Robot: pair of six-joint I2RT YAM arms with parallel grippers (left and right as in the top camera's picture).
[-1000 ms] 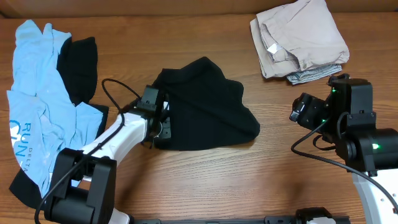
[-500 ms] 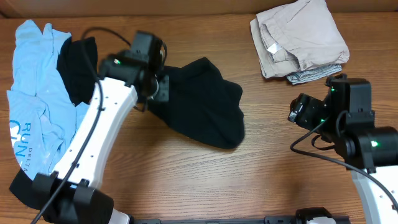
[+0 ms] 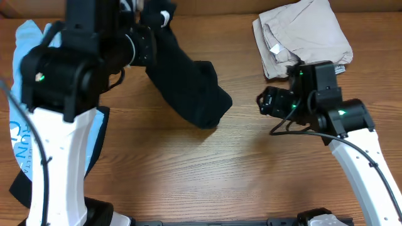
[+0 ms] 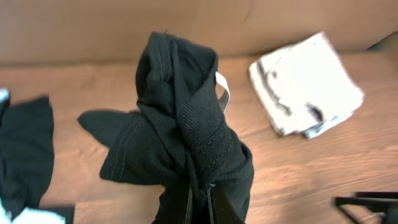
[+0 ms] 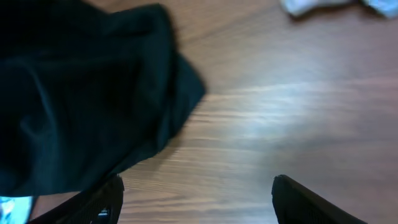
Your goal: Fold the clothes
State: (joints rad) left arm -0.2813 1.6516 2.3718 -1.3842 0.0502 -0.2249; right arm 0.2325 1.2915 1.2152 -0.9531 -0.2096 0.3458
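The black garment [image 3: 191, 88] hangs bunched from my left gripper [image 3: 157, 17], which is raised high near the table's far edge; its lower end trails on the wood. In the left wrist view the left gripper [image 4: 199, 198] is shut on a thick fold of the black garment [image 4: 180, 124], with the small white tag [image 4: 222, 88] showing beside it. My right gripper [image 3: 264, 102] is open, well above the table just right of the cloth. In the right wrist view its fingers [image 5: 305, 200] are spread over bare wood, with the black garment [image 5: 81, 87] at upper left.
A folded beige pile [image 3: 304, 36] lies at the back right, close behind the right arm. A light blue printed T-shirt [image 3: 24, 44] and another black piece [image 4: 25, 143] lie at the left, partly hidden by the left arm.
My left arm has risen and swung toward the far edge, lifting the black garment off the table. The right arm has moved left toward the hanging cloth.
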